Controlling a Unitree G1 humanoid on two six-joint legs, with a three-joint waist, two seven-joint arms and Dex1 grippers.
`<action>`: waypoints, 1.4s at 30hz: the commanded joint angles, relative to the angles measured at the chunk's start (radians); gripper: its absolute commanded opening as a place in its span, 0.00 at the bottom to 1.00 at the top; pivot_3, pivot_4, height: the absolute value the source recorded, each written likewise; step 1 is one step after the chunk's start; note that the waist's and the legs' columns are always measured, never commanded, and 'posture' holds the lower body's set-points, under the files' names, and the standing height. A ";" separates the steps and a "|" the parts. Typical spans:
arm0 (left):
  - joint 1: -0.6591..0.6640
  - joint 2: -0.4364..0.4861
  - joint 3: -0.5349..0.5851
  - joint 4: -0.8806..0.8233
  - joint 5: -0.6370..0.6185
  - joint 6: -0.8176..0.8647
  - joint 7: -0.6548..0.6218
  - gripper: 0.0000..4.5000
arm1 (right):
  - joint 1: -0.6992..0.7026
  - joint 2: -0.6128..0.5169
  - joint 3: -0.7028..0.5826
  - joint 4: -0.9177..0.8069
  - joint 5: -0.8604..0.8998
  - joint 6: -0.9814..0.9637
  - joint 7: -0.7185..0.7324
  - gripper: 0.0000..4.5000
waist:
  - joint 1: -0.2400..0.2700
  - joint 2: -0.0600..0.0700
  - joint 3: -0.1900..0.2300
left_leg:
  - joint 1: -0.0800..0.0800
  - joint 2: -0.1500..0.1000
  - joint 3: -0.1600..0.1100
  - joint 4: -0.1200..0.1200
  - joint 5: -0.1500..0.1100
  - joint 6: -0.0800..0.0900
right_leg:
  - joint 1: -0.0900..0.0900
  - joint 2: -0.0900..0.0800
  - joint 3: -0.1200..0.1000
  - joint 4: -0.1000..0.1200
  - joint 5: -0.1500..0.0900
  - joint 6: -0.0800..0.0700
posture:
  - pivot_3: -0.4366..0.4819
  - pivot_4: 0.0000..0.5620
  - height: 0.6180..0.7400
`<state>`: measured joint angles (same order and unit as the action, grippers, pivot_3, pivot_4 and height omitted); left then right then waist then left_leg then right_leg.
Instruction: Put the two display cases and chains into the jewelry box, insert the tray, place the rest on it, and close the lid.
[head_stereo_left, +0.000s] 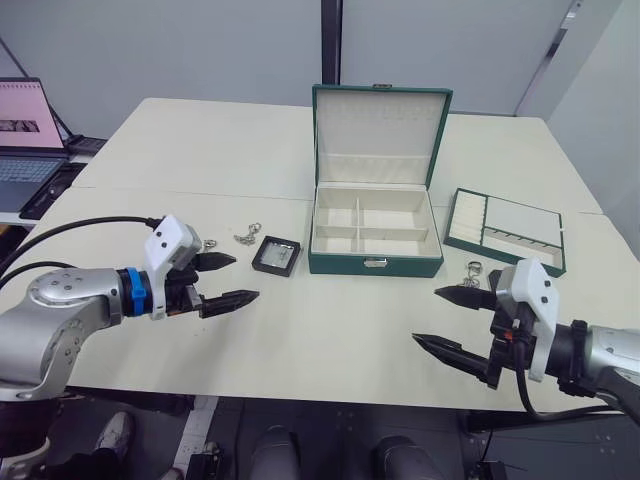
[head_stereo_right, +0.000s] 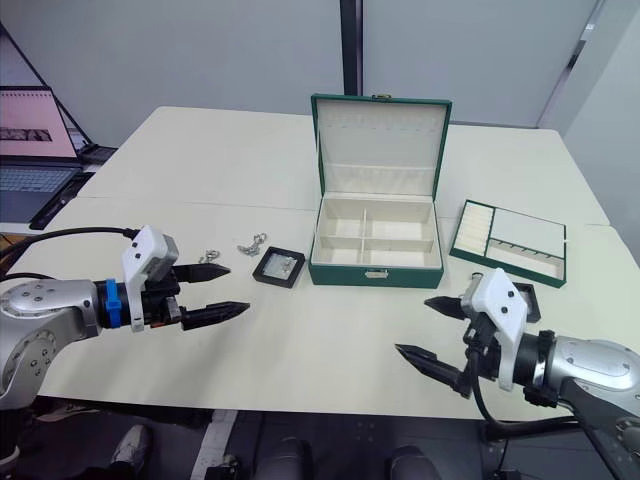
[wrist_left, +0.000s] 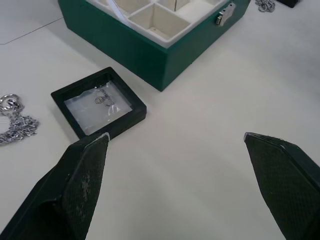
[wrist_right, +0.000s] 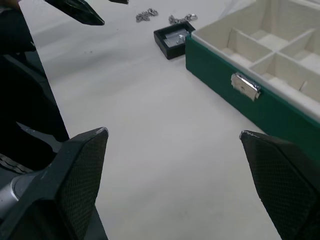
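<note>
Both our black two-fingered end effectors, left (head_stereo_left: 226, 280) and right (head_stereo_left: 446, 318), hang wide open and empty over the cream table (head_stereo_left: 330, 330), so we'd pinch the small black-framed square display case (head_stereo_left: 276, 255) left of the dark green jewelry box (head_stereo_left: 375, 232) by its stiff edges, since it looks light and slippery.

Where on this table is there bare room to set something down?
Widest bare stretch: the near table between the two claws, in front of the jewelry box. Crowded: left of the box, with a display case and chains; right, by the tray.
</note>
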<state>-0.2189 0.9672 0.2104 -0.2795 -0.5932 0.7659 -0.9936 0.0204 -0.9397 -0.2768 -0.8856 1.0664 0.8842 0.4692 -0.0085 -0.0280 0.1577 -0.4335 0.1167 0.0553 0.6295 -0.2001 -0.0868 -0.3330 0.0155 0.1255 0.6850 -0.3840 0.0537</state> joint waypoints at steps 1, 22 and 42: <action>-0.008 0.034 0.034 -0.033 -0.033 0.061 0.009 1.00 | -0.030 -0.004 0.016 -0.030 0.027 -0.005 -0.018 0.99 | 0.000 0.000 0.000 | 0.000 0.000 0.000 0.000 0.000 0.000 | 0.000 0.000 0.000 0.000 0.000 0.000 | 0.48 0.27 1.00; -0.330 0.352 -0.276 -0.082 0.033 0.297 -0.112 1.00 | -0.118 -0.066 -0.072 0.002 0.213 -0.021 -0.057 0.99 | 0.000 0.000 0.001 | 0.000 0.000 0.001 -0.001 0.000 0.000 | -0.001 0.000 0.001 0.000 0.000 0.000 | 0.48 0.27 1.00; -0.914 0.128 -0.871 0.377 0.734 -0.286 -0.521 1.00 | -0.182 -0.093 -0.024 0.041 0.168 -0.040 -0.039 0.99 | 0.008 0.000 0.002 | 0.000 0.000 0.001 0.000 0.000 0.000 | -0.002 0.001 0.001 0.001 0.000 0.000 | 0.48 0.27 1.00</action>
<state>-1.1024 1.1015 -0.6523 0.0508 0.0769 0.5487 -1.4960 -0.1504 -1.0226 -0.2888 -0.8382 1.2381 0.8644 0.4156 -0.0005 -0.0282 0.1592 -0.4339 0.1165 0.0568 0.6299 -0.2000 -0.0866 -0.3348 0.0161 0.1266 0.6861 -0.3840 0.0535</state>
